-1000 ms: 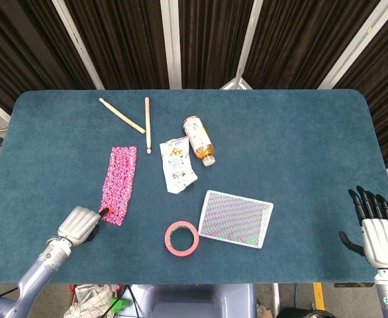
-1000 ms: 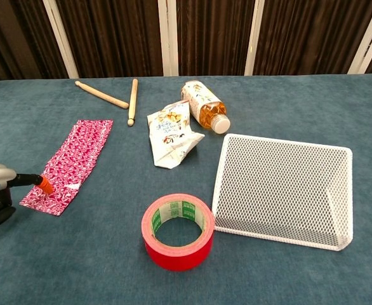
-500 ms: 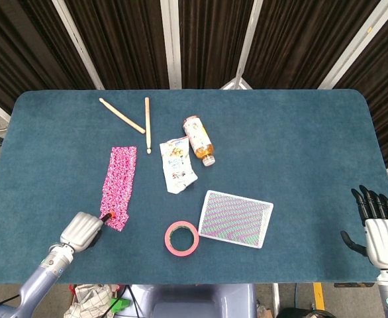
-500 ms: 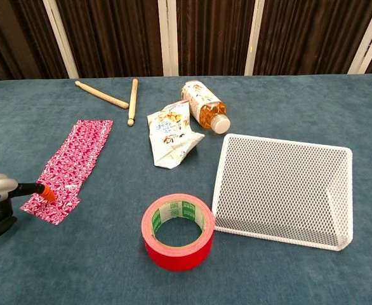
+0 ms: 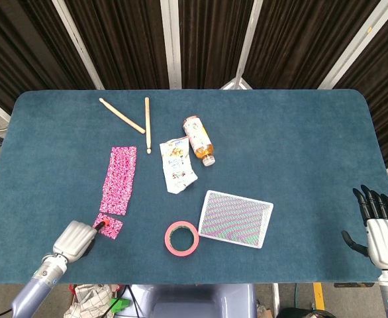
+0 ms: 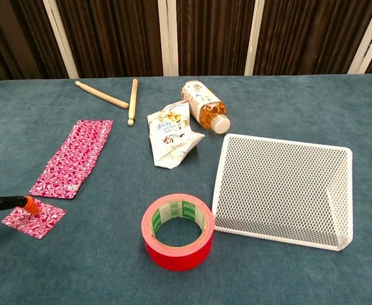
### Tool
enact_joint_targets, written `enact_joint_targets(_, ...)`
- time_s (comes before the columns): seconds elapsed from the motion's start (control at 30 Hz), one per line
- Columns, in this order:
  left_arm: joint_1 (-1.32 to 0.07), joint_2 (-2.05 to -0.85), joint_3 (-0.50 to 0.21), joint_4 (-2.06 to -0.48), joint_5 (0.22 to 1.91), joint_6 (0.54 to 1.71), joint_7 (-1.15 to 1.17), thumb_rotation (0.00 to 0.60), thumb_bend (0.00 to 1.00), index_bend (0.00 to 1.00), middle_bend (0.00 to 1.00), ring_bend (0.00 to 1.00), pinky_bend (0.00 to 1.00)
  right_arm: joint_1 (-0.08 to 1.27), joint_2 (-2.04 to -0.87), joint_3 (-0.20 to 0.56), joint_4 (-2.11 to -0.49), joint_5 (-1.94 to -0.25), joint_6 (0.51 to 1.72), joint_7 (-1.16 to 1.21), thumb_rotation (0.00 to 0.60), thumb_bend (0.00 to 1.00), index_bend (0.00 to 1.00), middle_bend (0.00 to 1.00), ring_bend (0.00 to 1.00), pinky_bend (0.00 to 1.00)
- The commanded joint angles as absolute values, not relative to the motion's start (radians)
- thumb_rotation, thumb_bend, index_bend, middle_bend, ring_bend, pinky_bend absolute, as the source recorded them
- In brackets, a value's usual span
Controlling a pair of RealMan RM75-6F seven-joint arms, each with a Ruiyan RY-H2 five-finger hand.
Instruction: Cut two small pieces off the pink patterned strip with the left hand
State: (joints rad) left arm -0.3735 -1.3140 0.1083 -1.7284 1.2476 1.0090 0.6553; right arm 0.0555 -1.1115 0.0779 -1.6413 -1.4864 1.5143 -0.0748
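Observation:
The pink patterned strip (image 5: 119, 179) (image 6: 73, 158) lies flat on the left part of the blue table. A small pink piece (image 5: 108, 226) (image 6: 34, 218) lies apart from the strip's near end, with a gap of bare cloth between them. My left hand (image 5: 74, 239) is at the near left table edge and has a dark finger with an orange tip (image 6: 28, 204) that touches the small piece. In the chest view only the finger and a sliver of that hand show at the left border. My right hand (image 5: 381, 232) hovers open off the near right corner, fingers apart.
Two wooden drumsticks (image 5: 124, 116) lie at the back left. A snack packet (image 5: 177, 165) and a lying bottle (image 5: 199, 140) are at the centre. A red tape roll (image 6: 177, 230) and a white mesh tray (image 6: 282, 190) sit near the front.
The left hand has drawn back toward the near edge. The strip's near end has come off as a small piece and slid toward me. The right hand barely moved.

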Motion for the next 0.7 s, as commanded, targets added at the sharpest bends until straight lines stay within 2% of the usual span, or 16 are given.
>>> enact_joint_targets(0.03,-0.362,-1.299,0.122,-1.749,1.234,1.027,0.677,0.600,0.79,0.21,0.87,0.72,0.61,0.055,-1.111,0.078,-1.642,-1.487,1.514,-0.075,0.600,0.27,0.02,0.05,0.08,0.09)
enact_joint_targets(0.27,-0.358,-1.279,0.124,-1.784,1.207,1.046,0.692,0.600,0.79,0.21,0.87,0.72,0.61,0.054,-1.110,0.080,-1.642,-1.482,1.515,-0.071,0.600,0.27,0.02,0.05,0.08,0.09)
enact_joint_targets(0.57,-0.356,-1.241,0.101,-1.821,1.318,1.117,0.609,0.600,0.79,0.20,0.87,0.72,0.61,0.056,-1.113,0.081,-1.640,-1.479,1.510,-0.073,0.600,0.27,0.02,0.05,0.08,0.09)
enact_joint_targets(0.7,-0.369,-1.233,0.081,-1.812,1.329,1.107,0.551,0.600,0.78,0.19,0.87,0.72,0.61,0.055,-1.113,0.081,-1.640,-1.479,1.512,-0.072,0.600,0.27,0.02,0.05,0.08,0.09)
